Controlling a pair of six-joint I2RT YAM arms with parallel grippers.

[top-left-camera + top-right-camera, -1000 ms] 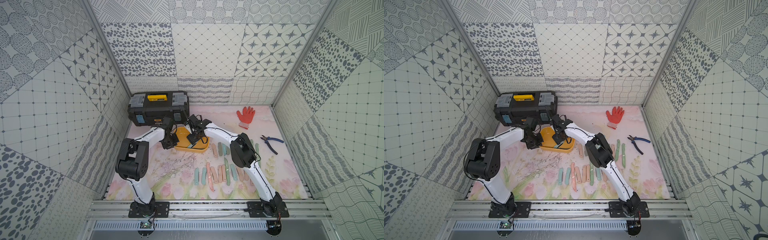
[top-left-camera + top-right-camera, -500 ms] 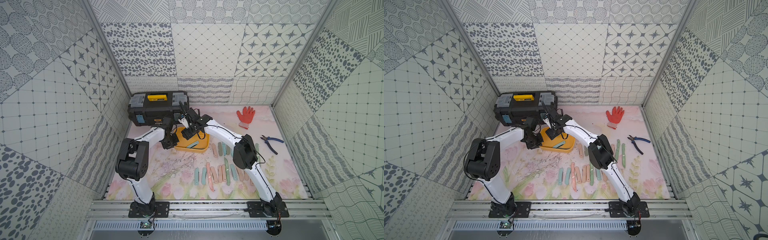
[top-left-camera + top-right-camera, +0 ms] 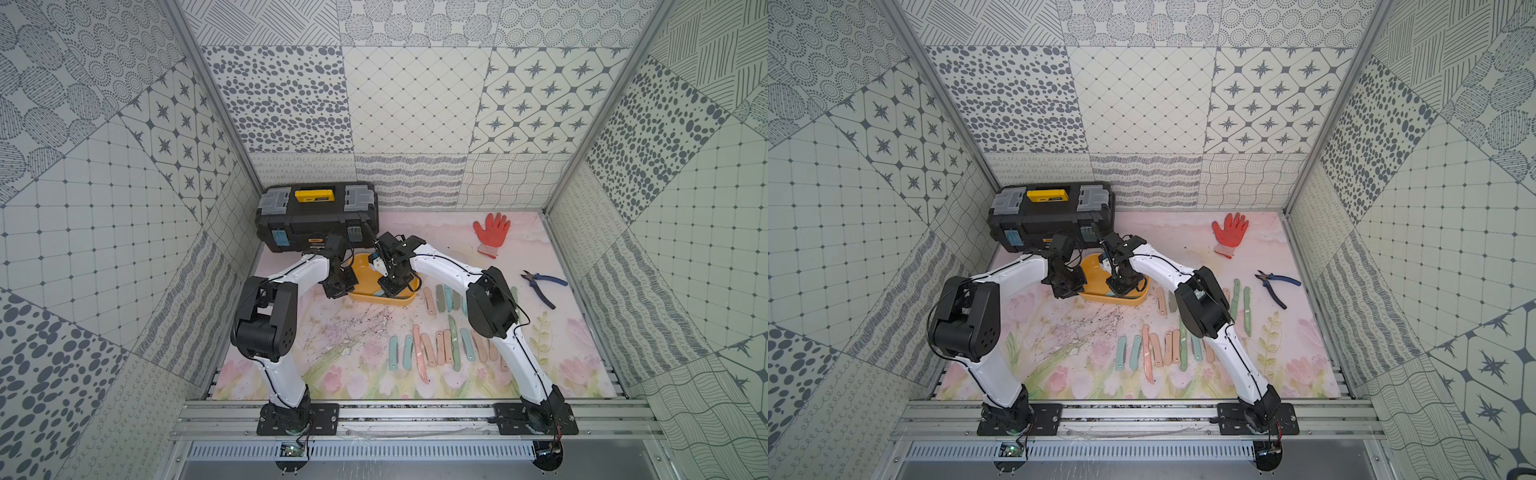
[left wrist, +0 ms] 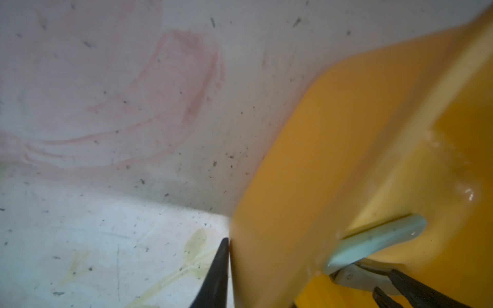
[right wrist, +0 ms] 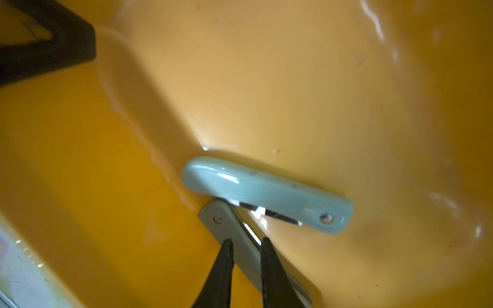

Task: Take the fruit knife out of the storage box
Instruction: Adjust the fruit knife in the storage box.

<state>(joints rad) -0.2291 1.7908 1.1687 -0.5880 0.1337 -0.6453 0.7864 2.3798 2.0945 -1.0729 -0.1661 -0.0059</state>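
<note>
- Two folding knives lie on the floor of the box: a grey knife and a blue knife, each showing a sliver of blade along one edge.
- Grey knife: its riveted end butts against the blue knife's side, and whether it tucks slightly under is hard to tell. Its long axis runs from beneath the right gripper out past the fingertips.
- Blue knife: it lies crosswise to the grey one, flat on the floor, untouched by either gripper.
- Right gripper: its fingers straddle the grey handle across its narrow width with no gap showing, so it reads as clenched on the grey knife. The knife rests on the floor, not yet lifted.
- Judgement: the pull should go straight up and back along the handle's axis, away from the blue knife. A sideways drag would likely sweep the blue one along.
- Left gripper: it is closed on the box's wall, one finger pressed to the outside face, apparently steadying the box.
- Right arm is the nearer one, since its gripper is already inside the box. The left works only at the rim.
- Box in a top view: it sits on the mat just in front of the toolbox, between the two grippers.
- Farther out, loose knives lie in rows on the mat, with a glove and pliers well apart to the right.
</note>
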